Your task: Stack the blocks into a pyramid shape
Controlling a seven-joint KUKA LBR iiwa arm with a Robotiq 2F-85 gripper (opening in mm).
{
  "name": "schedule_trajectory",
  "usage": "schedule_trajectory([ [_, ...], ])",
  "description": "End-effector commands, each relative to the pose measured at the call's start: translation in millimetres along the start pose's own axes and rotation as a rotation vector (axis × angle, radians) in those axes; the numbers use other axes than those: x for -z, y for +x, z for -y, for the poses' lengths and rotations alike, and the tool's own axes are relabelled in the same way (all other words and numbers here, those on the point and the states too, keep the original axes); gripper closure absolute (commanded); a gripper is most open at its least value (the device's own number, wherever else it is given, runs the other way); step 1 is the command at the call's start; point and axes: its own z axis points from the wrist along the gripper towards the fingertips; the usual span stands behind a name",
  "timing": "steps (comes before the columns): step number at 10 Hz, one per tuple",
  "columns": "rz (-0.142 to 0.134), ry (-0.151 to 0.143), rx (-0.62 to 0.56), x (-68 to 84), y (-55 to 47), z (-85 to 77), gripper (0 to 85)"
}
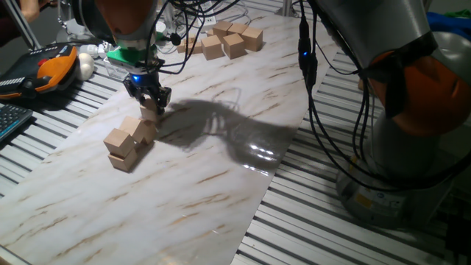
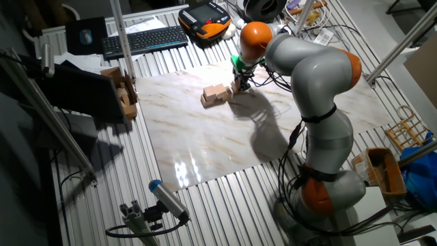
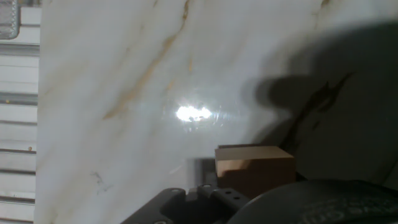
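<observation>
About four tan wooden blocks form a low heap [image 1: 126, 146] at the left of the marble board [image 1: 191, 191]; it also shows as a small tan heap [image 2: 216, 94] in the other fixed view. My gripper [image 1: 150, 101] hangs just above the heap's right side, shut on one more block [image 1: 149, 112] that is down beside the heap. The hand view shows one block [image 3: 255, 167] low in the frame against the marble, partly cut off by dark gripper parts. Several loose blocks [image 1: 229, 40] lie at the board's far end.
An orange teach pendant [image 1: 53, 68] and a keyboard [image 1: 9, 118] lie left of the board on the slatted table. Black cables [image 1: 313, 88] hang over the board's right edge. The arm's base [image 1: 412, 147] stands at right. A wooden holder [image 2: 123, 92] is beside the board.
</observation>
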Motion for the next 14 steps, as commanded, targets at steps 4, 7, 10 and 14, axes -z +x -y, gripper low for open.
schedule_trajectory([
  [4,0.023,-0.014,-0.003,-0.2,3.0,-1.0,17.0],
  [7,0.031,-0.012,-0.001,1.3,3.5,-1.1,0.0],
  [10,0.018,0.002,0.016,36.6,6.3,-2.9,0.0],
  [14,-0.020,0.079,0.045,80.3,21.6,-4.3,0.0],
])
